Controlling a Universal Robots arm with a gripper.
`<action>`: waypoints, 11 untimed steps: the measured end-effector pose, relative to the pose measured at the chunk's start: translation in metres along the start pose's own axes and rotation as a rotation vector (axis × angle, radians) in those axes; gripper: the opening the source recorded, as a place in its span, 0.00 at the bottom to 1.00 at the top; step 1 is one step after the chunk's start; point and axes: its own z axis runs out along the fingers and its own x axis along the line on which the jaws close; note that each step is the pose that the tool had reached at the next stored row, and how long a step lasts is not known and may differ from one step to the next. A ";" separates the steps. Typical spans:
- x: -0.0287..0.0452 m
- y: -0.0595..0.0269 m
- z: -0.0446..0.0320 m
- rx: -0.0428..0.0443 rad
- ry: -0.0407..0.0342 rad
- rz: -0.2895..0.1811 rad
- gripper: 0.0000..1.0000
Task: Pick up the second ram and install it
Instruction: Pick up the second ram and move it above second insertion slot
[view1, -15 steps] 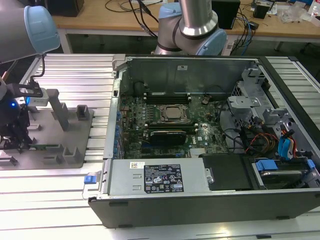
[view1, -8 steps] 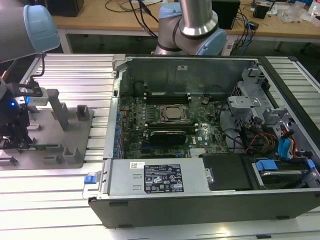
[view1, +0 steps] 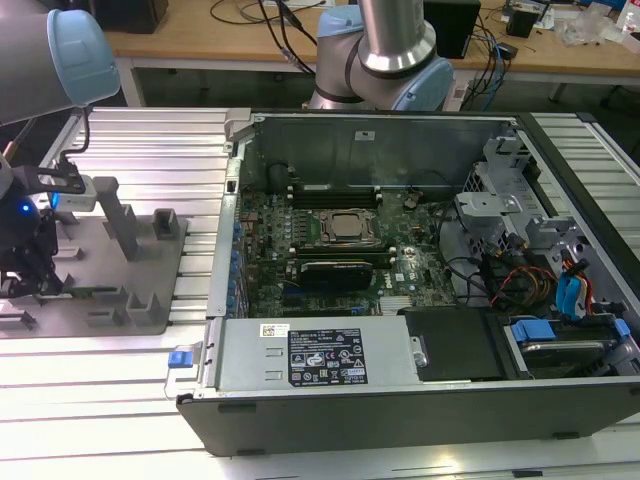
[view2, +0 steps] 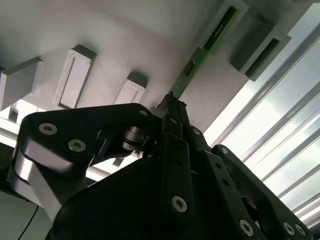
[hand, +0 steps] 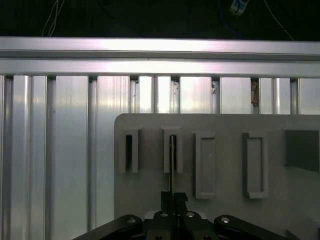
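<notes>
Clamping one end of the ram (view2: 200, 55), the gripper (view2: 171, 102) has its fingers pressed together on the thin green stick, as both wrist views show. The ram's far end sits in a slotted block (view2: 240, 9) of the grey holder (hand: 225, 125). The holder lies on the ribbed counter (view1: 130, 140), to the exterior view's left of the open computer case (view1: 400, 390).

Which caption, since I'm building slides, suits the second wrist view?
Gripper closed on the second ram, seated in a grey holder slot.
</notes>
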 end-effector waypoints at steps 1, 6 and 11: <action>0.0000 0.0000 0.0000 0.0000 -0.0001 0.001 0.09; 0.0000 0.0000 0.0001 0.0001 -0.0003 0.002 0.09; 0.0000 0.0001 -0.0019 0.0000 -0.0001 0.002 0.09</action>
